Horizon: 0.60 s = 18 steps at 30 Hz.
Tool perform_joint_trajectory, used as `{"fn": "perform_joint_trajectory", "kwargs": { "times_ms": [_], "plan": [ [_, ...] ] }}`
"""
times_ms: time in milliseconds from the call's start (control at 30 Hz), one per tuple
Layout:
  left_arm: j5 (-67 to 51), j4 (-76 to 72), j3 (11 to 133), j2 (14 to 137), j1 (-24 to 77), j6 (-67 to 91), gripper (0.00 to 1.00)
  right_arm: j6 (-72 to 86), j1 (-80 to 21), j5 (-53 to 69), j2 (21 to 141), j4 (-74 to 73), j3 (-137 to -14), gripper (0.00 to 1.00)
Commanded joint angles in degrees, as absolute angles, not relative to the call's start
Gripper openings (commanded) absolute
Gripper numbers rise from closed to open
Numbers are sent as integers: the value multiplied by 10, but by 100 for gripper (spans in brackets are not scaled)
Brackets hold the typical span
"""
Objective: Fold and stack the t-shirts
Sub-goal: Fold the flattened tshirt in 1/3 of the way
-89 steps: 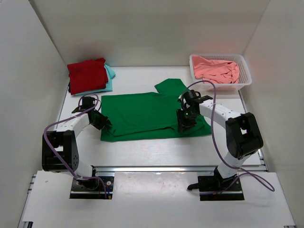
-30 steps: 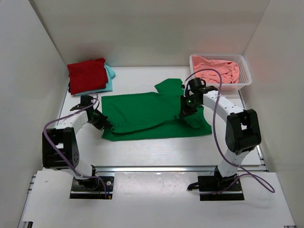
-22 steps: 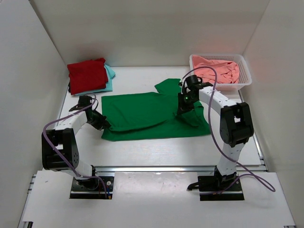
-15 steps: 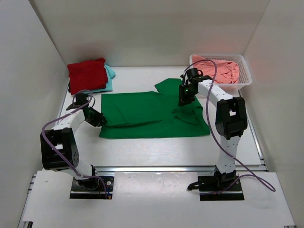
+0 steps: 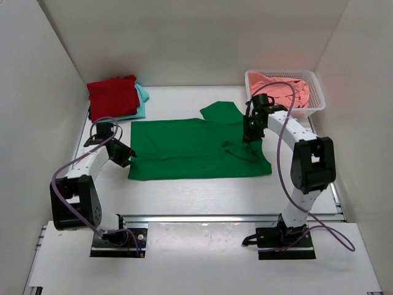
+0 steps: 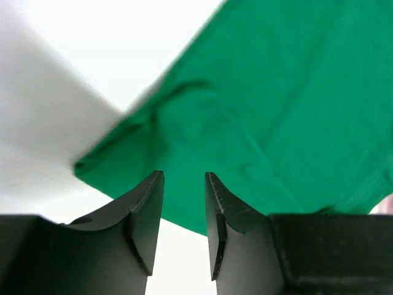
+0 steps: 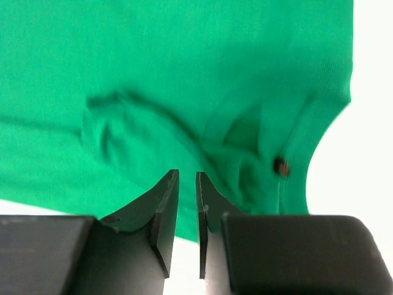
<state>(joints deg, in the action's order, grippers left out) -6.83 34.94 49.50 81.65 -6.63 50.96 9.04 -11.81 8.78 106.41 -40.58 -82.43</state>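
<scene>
The bright green t-shirt [image 5: 190, 147] lies flat mid-table, its front half folded back over itself and one sleeve poking out at the far side. My left gripper [image 5: 124, 156] hovers just off its left edge, jaws open and empty [image 6: 184, 184], green cloth [image 6: 276, 92] beyond them. My right gripper [image 5: 250, 135] hangs over the rumpled right end, jaws a narrow gap apart with nothing between [image 7: 187, 181] above wrinkled cloth [image 7: 153, 61]. A folded dark red t-shirt [image 5: 112, 97] rests on a pale turquoise one [image 5: 143, 97] at the back left. The salmon pink t-shirt [image 5: 279, 89] lies crumpled in the basket.
The white mesh basket [image 5: 317, 92] stands at the back right corner. White walls enclose the table on the left, back and right. Bare table runs along the front, between the green shirt and the arm bases.
The left gripper opened wider by the green shirt, while the right one closed a little, rose and moved toward the far side. The shirt's right end is still rumpled; both arms have pulled back slightly from the cloth.
</scene>
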Motion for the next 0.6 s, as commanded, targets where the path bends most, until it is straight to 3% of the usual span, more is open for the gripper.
{"fn": "perform_joint_trajectory", "kwargs": {
  "times_ms": [0, 100, 367, 567],
  "plan": [
    [-52, 332, 491, 767, -22, 491, 43, 95, -118, 96, 987, -382, -773, 15],
    [-79, 213, 430, 790, 54, 541, 44, 104, -150, 88, 968, -349, -688, 15],
    [-20, 245, 432, 911, 117, 497, 40, 138, -184, 59, 955, -299, -553, 17],
    [-48, 302, 327, 802, 103, 490, 38, 199, -201, 89, 836, -338, -414, 20]
  ]
}}
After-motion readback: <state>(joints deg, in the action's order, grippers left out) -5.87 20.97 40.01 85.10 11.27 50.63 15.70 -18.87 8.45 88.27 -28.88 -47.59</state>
